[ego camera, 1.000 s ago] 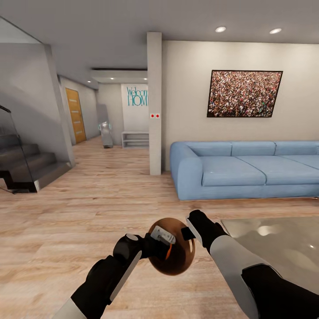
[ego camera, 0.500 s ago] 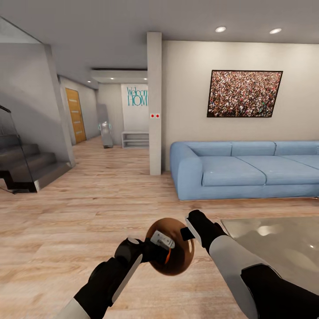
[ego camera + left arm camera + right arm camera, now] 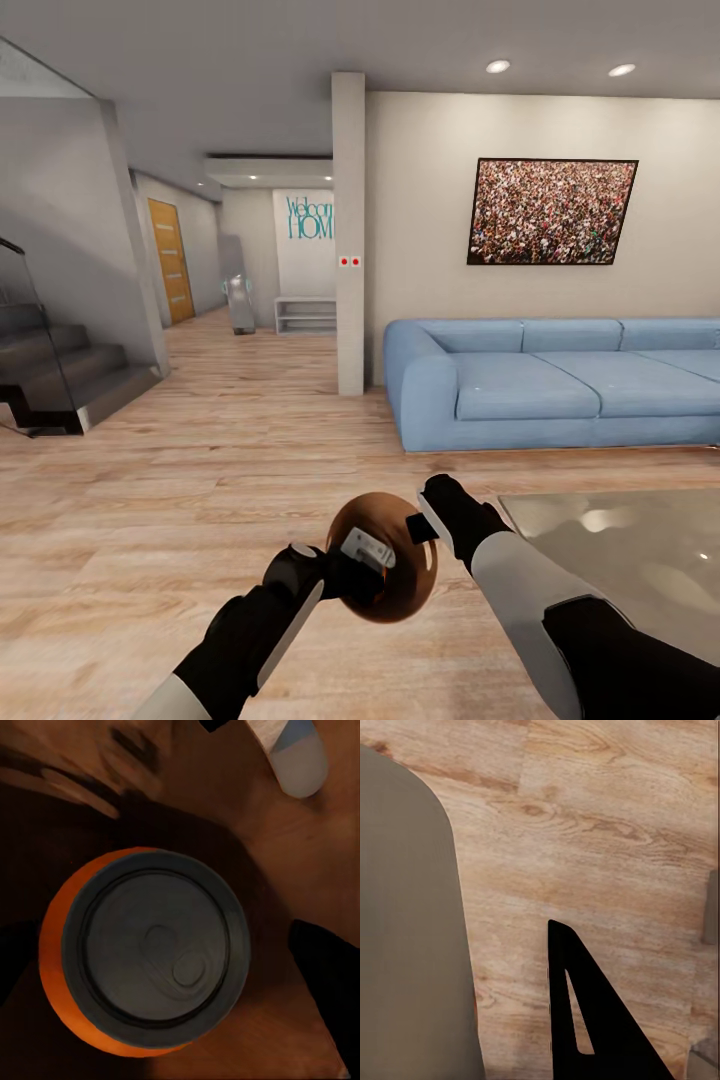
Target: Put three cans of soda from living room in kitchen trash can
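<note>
1. Tash can (image 3: 400,585): round bin seen from above at 6 o'clock in the head view, held above the wood floor (image 3: 150,520) between both arms; its inside is glossy coppery-brown, and the right wrist view shows its pale grey-beige outer wall (image 3: 405,930) as a smooth curved surface.
2. Can of soda (image 3: 146,952): orange cylinder with a dull silvery lid and pull-tab, lying inside the bin against the brown lining, as the left wrist view shows.
3. Left hand (image 3: 362,548): reaches over the bin's rim at its 9 o'clock side, into the opening; whether its fingers are clenched or released cannot be told.
4. Right hand (image 3: 425,522): black, at the rim's 2 o'clock edge; one dark triangular finger (image 3: 592,1020) lies just beside the bin's outer wall, and its grasp cannot be told.
5. Sofa (image 3: 550,385): light-blue, soft and rounded, at 3 o'clock against a pale wall, well apart from the bin.
6. Bench (image 3: 620,560): a glossy grey slab at 4 o'clock, partly behind the right forearm.
7. Pillar (image 3: 349,230): square, pale, at 12 o'clock beside the sofa's arm.
8. Staircase (image 3: 60,375): dark grey steps with a glass rail at 9 o'clock.
9. Framed picture (image 3: 552,211): a speckled crowd print in a dark frame above the sofa.
</note>
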{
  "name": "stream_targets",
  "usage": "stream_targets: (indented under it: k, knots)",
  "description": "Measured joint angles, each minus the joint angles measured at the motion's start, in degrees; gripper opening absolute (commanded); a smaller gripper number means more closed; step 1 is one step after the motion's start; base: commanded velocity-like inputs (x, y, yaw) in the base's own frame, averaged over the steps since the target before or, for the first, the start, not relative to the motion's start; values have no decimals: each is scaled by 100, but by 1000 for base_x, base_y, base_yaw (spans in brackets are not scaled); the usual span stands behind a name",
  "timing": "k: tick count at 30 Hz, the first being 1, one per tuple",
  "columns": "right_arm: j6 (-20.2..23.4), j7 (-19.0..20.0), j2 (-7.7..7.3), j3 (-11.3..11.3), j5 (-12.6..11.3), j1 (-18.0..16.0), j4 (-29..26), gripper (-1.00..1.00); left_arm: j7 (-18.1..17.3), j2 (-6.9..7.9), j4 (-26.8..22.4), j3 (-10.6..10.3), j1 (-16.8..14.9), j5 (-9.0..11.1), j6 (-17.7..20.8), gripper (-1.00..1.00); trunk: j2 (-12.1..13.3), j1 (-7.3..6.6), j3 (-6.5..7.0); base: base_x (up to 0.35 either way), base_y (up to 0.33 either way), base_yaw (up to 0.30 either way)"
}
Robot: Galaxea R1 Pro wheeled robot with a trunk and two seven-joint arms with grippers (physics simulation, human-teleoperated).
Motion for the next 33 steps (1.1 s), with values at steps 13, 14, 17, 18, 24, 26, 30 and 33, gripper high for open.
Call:
stream_targets:
  k: [13,14,17,18,24,26,30,33]
  knots:
    - [0,0,6,2,-3,-1,6,-100,0,-15,7,0,-2,9,-9,100,0,0,0,0,0,0]
    - [0,0,5,0,-5,0,7,-100,0,-15,6,0,-1,10,-9,100,0,0,0,0,0,0]
    - [1,-1,1,5,22,0,8,-100,-5,-8,-12,0,0,15,-9,100,0,0,0,0,0,0]
    - [1,0,1,3,16,0,7,-100,-6,-6,-21,0,0,16,-9,100,0,0,0,0,0,0]
    - [1,0,0,3,12,0,9,-100,-14,5,-100,0,5,19,-9,100,0,0,0,0,0,0]
    - [0,0,0,3,7,0,10,-100,-21,35,-374,0,15,21,8,100,0,0,0,0,0,0]
    - [-1,0,-6,3,14,-2,10,-100,-32,60,-1268,6,43,46,133,100,-1,0,0,0,0,0]
    - [-5,0,-11,2,8,0,9,-100,-34,74,-1885,6,140,48,383,100,0,0,0,0,0,0]
